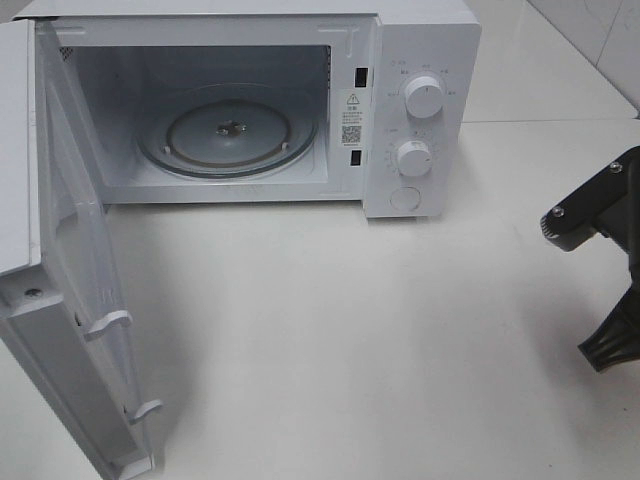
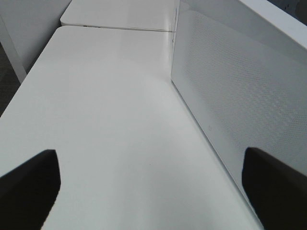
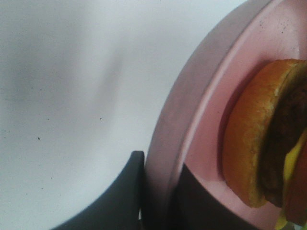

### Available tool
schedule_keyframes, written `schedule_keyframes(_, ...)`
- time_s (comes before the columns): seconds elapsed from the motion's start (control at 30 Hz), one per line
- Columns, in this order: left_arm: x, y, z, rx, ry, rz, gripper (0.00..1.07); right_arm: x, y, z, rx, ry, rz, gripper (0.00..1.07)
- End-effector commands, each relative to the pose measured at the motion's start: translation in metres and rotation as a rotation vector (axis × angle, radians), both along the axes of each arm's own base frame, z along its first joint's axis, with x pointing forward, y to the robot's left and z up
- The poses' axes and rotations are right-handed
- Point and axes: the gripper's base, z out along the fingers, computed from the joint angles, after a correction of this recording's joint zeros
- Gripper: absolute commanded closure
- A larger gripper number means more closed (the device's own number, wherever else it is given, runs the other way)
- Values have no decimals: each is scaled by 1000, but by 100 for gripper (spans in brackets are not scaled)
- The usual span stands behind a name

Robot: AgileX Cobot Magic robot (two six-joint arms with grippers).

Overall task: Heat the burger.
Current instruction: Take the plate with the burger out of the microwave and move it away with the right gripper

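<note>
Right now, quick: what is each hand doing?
Left hand: open, holding nothing, beside the open microwave door.
Right hand: closed on the rim of the pink plate carrying the burger.

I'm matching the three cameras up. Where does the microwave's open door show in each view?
Exterior high: the microwave door stands swung open at the left edge.
Left wrist: its perforated panel fills the right side.
Right wrist: not in view.
Shared landmark: the white table, also and.
</note>
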Motion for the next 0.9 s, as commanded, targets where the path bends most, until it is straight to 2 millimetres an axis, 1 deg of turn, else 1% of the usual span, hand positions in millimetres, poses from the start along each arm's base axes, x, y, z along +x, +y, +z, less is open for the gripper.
schedule_keyframes(0.03, -2, 0, -1, -3, -20, 3, 9, 8, 0, -6, -69, -23, -21, 107)
schedule_keyframes(0.07, -2, 0, -1, -3, -20, 3, 9, 8, 0, -6, -69, -23, -21, 107)
schedule_keyframes(0.13, -2, 0, -1, -3, -20, 3, 9, 11, 3, -16, -78, -13, -26, 107)
schedule_keyframes(0.17, -2, 0, -1, -3, -20, 3, 9, 11, 3, -16, -78, -13, -26, 107)
schedule_keyframes(0.2, -2, 0, -1, -3, -20, 3, 9, 13, 5, -24, -79, -3, -29, 107)
schedule_keyframes(0.23, -2, 0, -1, -3, -20, 3, 9, 13, 5, -24, -79, -3, -29, 107)
schedule_keyframes(0.27, -2, 0, -1, -3, -20, 3, 9, 15, 8, -31, -71, 7, -27, 107)
schedule_keyframes(0.3, -2, 0, -1, -3, -20, 3, 9, 15, 9, -35, -70, 14, -27, 107)
schedule_keyframes(0.33, -2, 0, -1, -3, -20, 3, 9, 15, 9, -35, -70, 14, -27, 107)
schedule_keyframes(0.37, -2, 0, -1, -3, -20, 3, 9, 17, 11, -42, -59, 18, -32, 107)
schedule_keyframes(0.4, -2, 0, -1, -3, -20, 3, 9, 17, 11, -42, -59, 18, -32, 107)
schedule_keyframes(0.43, -2, 0, -1, -3, -20, 3, 9, 18, 12, -48, -51, 13, -41, 107)
schedule_keyframes(0.5, -2, 0, -1, -3, -20, 3, 9, 19, 13, -51, -55, 10, -44, 107)
schedule_keyframes(0.57, -2, 0, -1, -3, -20, 3, 9, 21, 14, -58, -61, -7, -53, 107)
schedule_keyframes(0.6, -2, 0, -1, -3, -20, 3, 9, 21, 14, -58, -61, -7, -53, 107)
schedule_keyframes(0.63, -2, 0, -1, -3, -20, 3, 9, 23, 15, -63, -57, -8, -50, 106)
schedule_keyframes(0.67, -2, 0, -1, -3, -20, 3, 9, 23, 15, -63, -57, -8, -50, 106)
schedule_keyframes(0.73, -2, 0, -1, -3, -20, 3, 9, 25, 11, -74, -59, 7, -92, 105)
schedule_keyframes(0.83, -2, 0, -1, -3, -20, 3, 9, 26, 9, -78, -54, 18, -103, 105)
schedule_keyframes(0.9, -2, 0, -1, -3, -20, 3, 9, 28, 4, -84, -51, 41, -128, 104)
